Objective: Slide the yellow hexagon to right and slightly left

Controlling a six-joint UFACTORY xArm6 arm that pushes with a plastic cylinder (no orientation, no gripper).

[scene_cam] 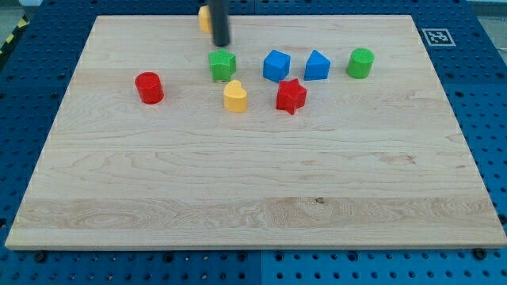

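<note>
Yellow hexagon (204, 17) is found at the view's top edge of the wooden board (253, 198), left of centre, and is largely hidden behind the dark rod (219, 20); only a yellow sliver is seen on the rod's left side, so its shape cannot be confirmed from this view. My tip (222, 44) is placed just below and to the right of that yellow piece, apparently touching or just beside it, though contact cannot be told for certain. A gripper is carried by the arm, but no opening or closing state is shown; only the straight rod is seen coming down from the view's top.

Just below the tip, a green block (223, 65) of star-like or irregular shape is set, near but apart from the tip. To its right, a blue cube-like block (276, 65) and a blue block with a peaked top (317, 65) are lined up near each other, and a green cylinder (360, 62) is placed further to the view's right. A yellow heart-shaped block (234, 96) is seen below the green block, and a red star (291, 96) lies to its right, just below the blue cube-like block. A red cylinder (149, 87) is set well apart on the view's left.

The board is laid on a blue perforated surface (32, 95), and a black-and-white marker tag (435, 36) is seen at the board's upper right corner.
</note>
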